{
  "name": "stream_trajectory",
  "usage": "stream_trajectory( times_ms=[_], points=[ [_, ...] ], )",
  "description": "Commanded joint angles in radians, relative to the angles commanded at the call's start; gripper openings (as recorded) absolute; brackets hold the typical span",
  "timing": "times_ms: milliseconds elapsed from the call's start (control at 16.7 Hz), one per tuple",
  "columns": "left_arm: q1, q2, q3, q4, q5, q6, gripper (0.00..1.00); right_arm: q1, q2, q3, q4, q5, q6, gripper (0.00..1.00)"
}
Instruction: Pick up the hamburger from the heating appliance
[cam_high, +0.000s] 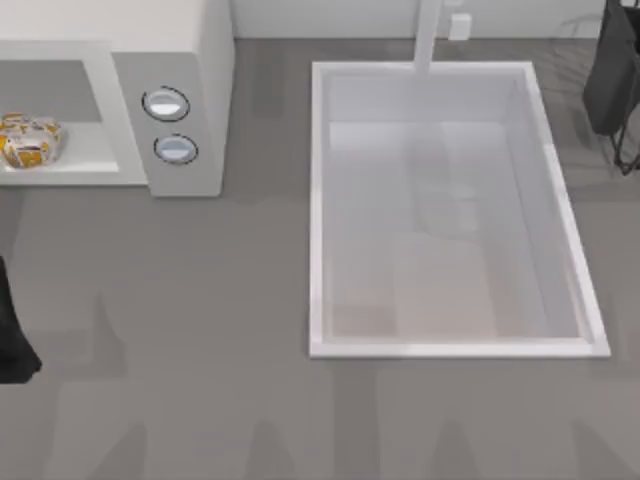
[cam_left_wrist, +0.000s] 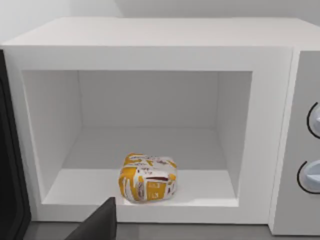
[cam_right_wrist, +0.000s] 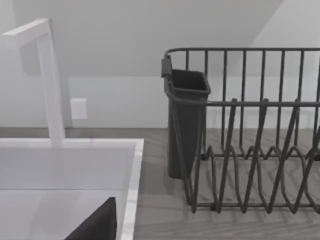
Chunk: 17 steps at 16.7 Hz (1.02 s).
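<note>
Hamburger (cam_left_wrist: 148, 178) wrapper print unreadable, inside heating appliance (cam_left_wrist: 150, 47)

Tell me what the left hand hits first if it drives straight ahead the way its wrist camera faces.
Probably the hamburger, sitting near the front of the open microwave cavity, roughly in line with the left hand. Nothing stands between them, though depth is hard to judge.

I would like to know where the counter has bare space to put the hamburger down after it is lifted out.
Bare counter lies in front of the heating appliance, left of the sink basin. A narrower strip runs between them. The cavity is occupied near its front edge by the hamburger. The dish rack crowds the far right.
</note>
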Motion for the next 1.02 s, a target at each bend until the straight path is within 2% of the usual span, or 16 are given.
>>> stream_trajectory(
  times_ms=[300,480,720,1020],
  points=[
    [0.000,0.009,0.003,0.005,0.001,0.000,1.00,0.000,0.000,0.000,0.000,0.000,0.000,1.00],
    [0.005,0.097,0.035,0.048,0.006,0.003,1.00,0.000,0.000,0.000,0.000,0.000,0.000,1.00],
    [0.017,0.340,0.123,0.167,0.022,0.009,1.00,0.000,0.000,0.000,0.000,0.000,0.000,1.00],
    [0.040,0.780,0.283,0.384,0.051,0.020,1.00,0.000,0.000,0.000,0.000,0.000,0.000,1.00]
  ],
)
